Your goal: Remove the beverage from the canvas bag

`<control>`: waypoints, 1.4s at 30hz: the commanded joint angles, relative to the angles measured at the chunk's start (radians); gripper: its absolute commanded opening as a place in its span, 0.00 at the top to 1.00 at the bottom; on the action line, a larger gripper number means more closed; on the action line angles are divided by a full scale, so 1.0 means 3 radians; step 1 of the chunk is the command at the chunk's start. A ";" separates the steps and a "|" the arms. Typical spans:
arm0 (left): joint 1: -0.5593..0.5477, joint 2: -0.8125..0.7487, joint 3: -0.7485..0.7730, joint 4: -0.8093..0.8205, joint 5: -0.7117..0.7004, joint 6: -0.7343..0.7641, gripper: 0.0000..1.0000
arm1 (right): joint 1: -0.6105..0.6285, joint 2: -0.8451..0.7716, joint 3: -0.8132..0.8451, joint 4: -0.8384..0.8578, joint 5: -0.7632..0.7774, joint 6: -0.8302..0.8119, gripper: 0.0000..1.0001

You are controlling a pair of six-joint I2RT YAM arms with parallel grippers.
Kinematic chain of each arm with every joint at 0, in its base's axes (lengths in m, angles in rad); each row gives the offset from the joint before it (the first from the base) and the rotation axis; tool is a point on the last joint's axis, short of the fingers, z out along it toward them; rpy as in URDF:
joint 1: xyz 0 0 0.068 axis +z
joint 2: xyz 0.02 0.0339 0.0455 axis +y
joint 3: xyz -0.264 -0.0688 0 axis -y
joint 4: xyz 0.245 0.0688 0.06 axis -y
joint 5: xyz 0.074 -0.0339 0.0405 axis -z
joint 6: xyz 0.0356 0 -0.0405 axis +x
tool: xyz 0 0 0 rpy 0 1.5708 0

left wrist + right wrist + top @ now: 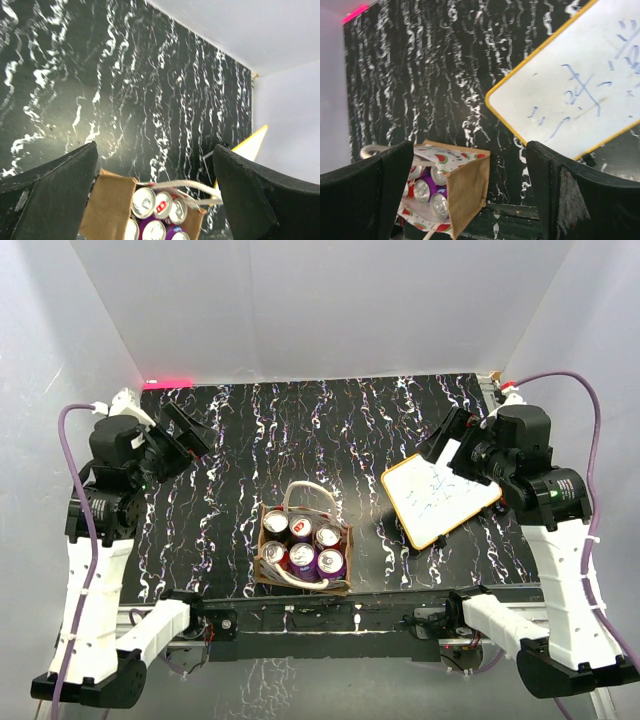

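Leftmost, the left arm rises from the near edge of the worktop (300, 430), a black surface streaked with white, and its tool (192, 436) hangs in the air over the left rear part, well apart from everything on it. Its wrist camera shows that tool (155, 147) released, the two dark fingers (50, 195) spread wide with nothing between them, only bare worktop and, lower down, the top of the bag. A pink-red strip (168, 382) lies at the back left corner. Near the front edge, about midway between the two arm bases, stands the canvas bag (300, 587), tan-brown and boxy, upright and open at the top. Six beverage cans (302, 558) stand inside it in two rows of three, tops up, some of them purple; all are down inside the walls. One cream-white handle (310, 490) arches over the far side and the other lies along the near rim. To the right of the bag, apart from it, a whiteboard (440, 495) with a yellow-orange frame and blue scribbles lies askew on the worktop. Above its far corner hangs the right tool (443, 443), also released: in its own view the tool (470, 145) has its fingers (580, 200) wide apart, empty, with the bag (467, 192) below left and the whiteboard (570, 85) upper right.
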 commanded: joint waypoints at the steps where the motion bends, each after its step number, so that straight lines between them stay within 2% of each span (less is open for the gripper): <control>1: 0.0206 0.0054 -0.0159 0.0063 0.0999 -0.0188 0.03 | -0.0035 0.0020 -0.0063 0.0458 -0.0748 -0.0111 0.02; 6: 0.0297 0.0238 -0.0282 0.0214 0.1645 -0.0397 0.03 | -0.0051 0.0166 -0.0211 0.0876 -0.1458 -0.0267 0.02; 9: 0.0141 0.0345 -0.0340 0.0307 0.1751 -0.0465 0.03 | -0.0041 0.0314 -0.0373 0.1186 -0.1927 -0.0328 0.02; 14: -0.0498 0.0497 -0.0390 0.0255 0.1464 -0.0549 0.03 | 0.0231 0.0582 -0.0554 0.1574 -0.2316 -0.0480 0.02; 20: -0.1117 0.0323 -0.0618 0.0101 0.1048 -0.0626 0.03 | 0.0619 0.0831 -0.0753 0.1839 -0.2500 -0.0736 0.02; 25: -0.1546 0.0262 -0.0762 -0.0216 0.0686 -0.0449 0.09 | 0.0907 0.1034 -0.0851 0.2059 -0.2624 -0.0791 0.06; 32: -0.2040 0.0394 -0.0871 -0.0414 0.0194 -0.0332 0.18 | 0.1096 0.1307 -0.0936 0.2293 -0.2740 -0.0764 0.24; 38: -0.2372 0.0614 -0.0893 -0.0489 -0.0274 -0.0604 0.26 | 0.1161 0.1468 -0.0816 0.2239 -0.2571 -0.0826 0.35; 42: -0.2596 0.0815 -0.0888 -0.0621 -0.0546 -0.0915 0.28 | 0.1283 0.1587 -0.0722 0.2221 -0.2545 -0.0819 0.54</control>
